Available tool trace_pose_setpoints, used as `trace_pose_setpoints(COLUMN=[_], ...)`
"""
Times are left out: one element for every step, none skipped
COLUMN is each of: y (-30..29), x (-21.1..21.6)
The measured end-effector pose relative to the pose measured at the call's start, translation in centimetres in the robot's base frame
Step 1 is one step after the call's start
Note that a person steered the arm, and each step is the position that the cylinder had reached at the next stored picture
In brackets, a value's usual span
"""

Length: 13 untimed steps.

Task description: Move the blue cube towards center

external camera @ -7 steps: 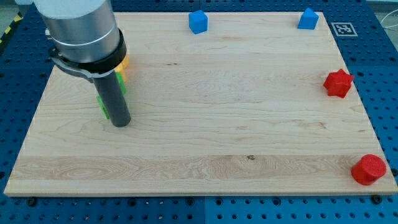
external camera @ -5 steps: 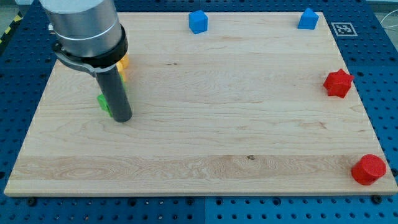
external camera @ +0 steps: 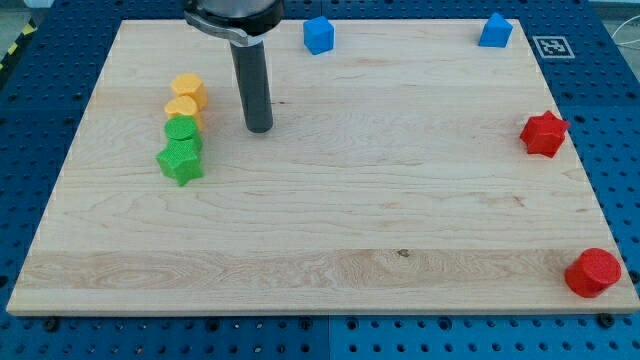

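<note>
— Sitting at about twelve o'clock on the worktop [external camera: 400, 200], close to its far edge, is the blue cube [external camera: 318, 35], a matte block with crisp corners. Does anything hide it?

— Nothing covers it. My tip [external camera: 259, 128] stands toward its seven o'clock, well apart, on bare wood.

— What is cut off?

— The arm's upper part runs out of the view's top; only a dark collar and the straight, smooth rod show, standing nearly upright. It carries no fingers, so there is nothing to be apart or together.

— Other blocks?

— A second blue block [external camera: 495, 31] at one o'clock, its shape hard to make out. At nine o'clock of my tip a touching column: two yellow blocks [external camera: 187, 98] with rounded faceted sides, then a green block [external camera: 183, 131], then a green star [external camera: 180, 161]. The upper three overlap, so their outlines blur together.

— And the right side?

— A red star [external camera: 544, 133] at three o'clock, a red cylinder [external camera: 593, 272] at four, both near the edge of the pale, grained wood.
</note>
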<state>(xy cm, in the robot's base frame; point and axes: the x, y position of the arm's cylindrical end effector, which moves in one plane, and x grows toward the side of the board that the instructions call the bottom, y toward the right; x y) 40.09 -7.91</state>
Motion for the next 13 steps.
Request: trace_pose_setpoints(y=[-1.2,-3.6,-2.5,-2.9,-5.1,-2.8,1.5,4.1,6.0,8.3,11.9,14.0,15.0], x=[0.0,-0.9,-5.2,-10.4,-17.4,-20.8,-18.6,-16.9,-17.6,-18.9,-19.0,-19.0,-16.8])
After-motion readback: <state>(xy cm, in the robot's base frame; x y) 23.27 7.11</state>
